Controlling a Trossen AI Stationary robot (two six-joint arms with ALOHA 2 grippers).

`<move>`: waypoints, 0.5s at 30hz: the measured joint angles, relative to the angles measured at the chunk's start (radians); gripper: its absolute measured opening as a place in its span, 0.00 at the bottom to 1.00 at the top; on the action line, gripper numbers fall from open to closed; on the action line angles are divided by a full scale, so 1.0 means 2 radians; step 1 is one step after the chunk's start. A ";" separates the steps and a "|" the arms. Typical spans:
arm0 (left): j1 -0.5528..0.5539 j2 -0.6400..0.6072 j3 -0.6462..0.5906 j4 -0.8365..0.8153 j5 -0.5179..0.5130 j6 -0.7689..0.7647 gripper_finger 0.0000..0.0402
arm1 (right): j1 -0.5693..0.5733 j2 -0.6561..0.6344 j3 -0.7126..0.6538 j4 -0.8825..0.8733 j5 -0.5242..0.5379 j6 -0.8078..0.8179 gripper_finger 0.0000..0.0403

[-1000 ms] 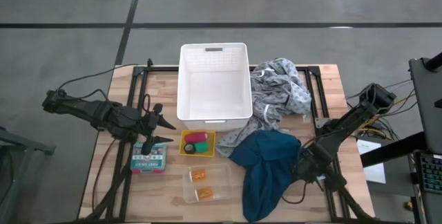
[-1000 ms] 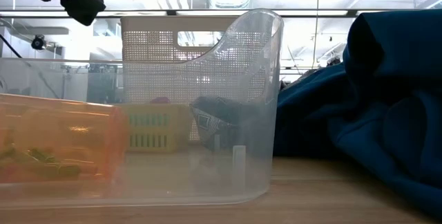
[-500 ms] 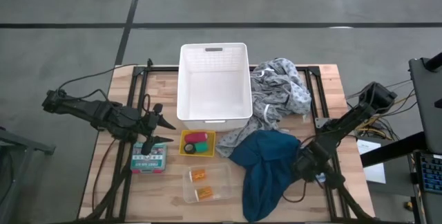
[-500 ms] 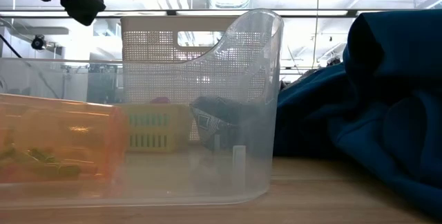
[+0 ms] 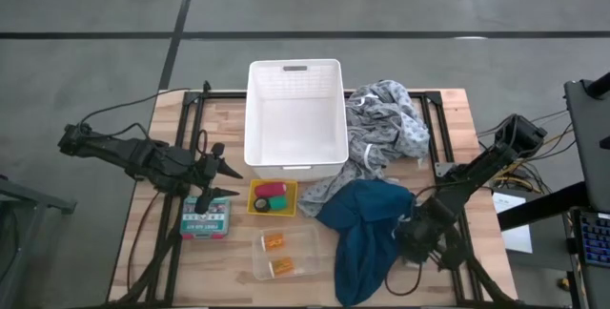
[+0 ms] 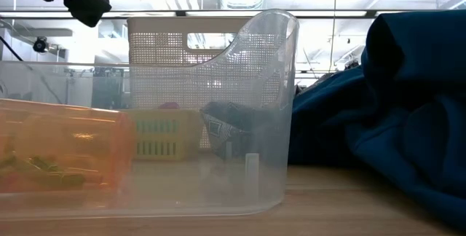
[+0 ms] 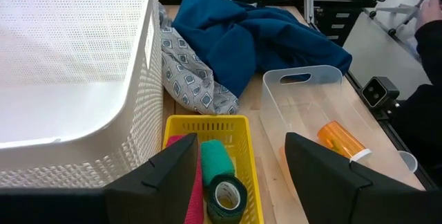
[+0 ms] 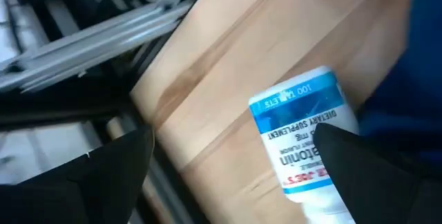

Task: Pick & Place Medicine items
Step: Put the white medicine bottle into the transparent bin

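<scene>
Two orange pill bottles [image 5: 276, 255] lie in a clear bin [image 5: 307, 252]; one orange bottle [image 7: 341, 140] also shows in the left wrist view. A pink-red cylinder [image 7: 184, 182] and a dark green roll [image 7: 222, 183] lie in a small yellow basket [image 5: 258, 189]. A teal-and-white labelled box [image 5: 206, 216] lies flat on the table. A white bottle with a blue label [image 8: 301, 133] lies on its side beside the teal-blue cloth [image 5: 367, 228]. My right gripper [image 8: 238, 182] is open low over it, one finger on either side. My left gripper [image 5: 232, 181] is open, left of the yellow basket.
A large white basket [image 5: 255, 118] stands at the table's far middle. A grey patterned cloth [image 5: 386, 128] lies to its right, running under the teal-blue cloth. A black metal frame [image 8: 83, 37] runs along the table's right edge close to my right gripper. Bare wood shows at the near left.
My right gripper has moved a little toward the table's near edge and the teal-blue cloth's right edge, and has gone lower. My left arm has kept still.
</scene>
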 joint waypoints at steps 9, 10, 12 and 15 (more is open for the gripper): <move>0.000 0.000 0.000 0.000 0.000 0.000 0.56 | 0.006 0.001 -0.001 0.103 0.023 0.046 0.99; 0.000 0.000 0.000 0.000 0.000 0.000 0.56 | 0.008 0.001 -0.001 0.110 0.023 0.057 0.99; 0.000 0.000 0.000 0.000 0.000 0.000 0.56 | 0.014 0.001 -0.001 0.122 0.021 0.074 0.99; 0.000 0.000 0.000 0.000 0.000 0.000 0.56 | 0.023 0.001 -0.002 0.132 0.017 0.096 0.99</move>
